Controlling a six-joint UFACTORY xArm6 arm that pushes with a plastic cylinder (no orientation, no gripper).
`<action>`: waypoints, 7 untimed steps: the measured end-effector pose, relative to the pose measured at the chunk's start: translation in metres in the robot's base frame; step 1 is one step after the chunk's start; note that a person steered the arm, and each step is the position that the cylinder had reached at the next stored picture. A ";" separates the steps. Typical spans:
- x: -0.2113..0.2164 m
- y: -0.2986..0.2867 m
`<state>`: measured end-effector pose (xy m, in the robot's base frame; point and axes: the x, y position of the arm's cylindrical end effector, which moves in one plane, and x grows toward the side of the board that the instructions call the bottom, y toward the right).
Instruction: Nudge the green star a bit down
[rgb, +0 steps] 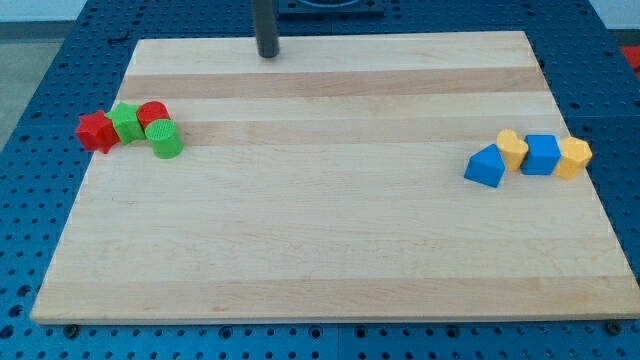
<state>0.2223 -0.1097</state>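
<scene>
The green star (126, 121) sits at the view's left in a tight cluster, with a red star-like block (96, 131) on its left, a red rounded block (153, 113) on its right and a green cylinder (164, 139) at its lower right. All four appear to touch their neighbours. My tip (267, 55) rests near the top edge of the board, well up and to the right of the green star, touching no block.
The wooden board (330, 250) lies on a blue perforated table. At the view's right stands a row of blocks: a blue triangular block (486, 166), a yellow block (511, 148), a blue cube (541, 154) and another yellow block (574, 158).
</scene>
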 end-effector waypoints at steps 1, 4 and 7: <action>0.000 -0.034; 0.031 -0.141; 0.062 -0.195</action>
<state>0.2846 -0.3046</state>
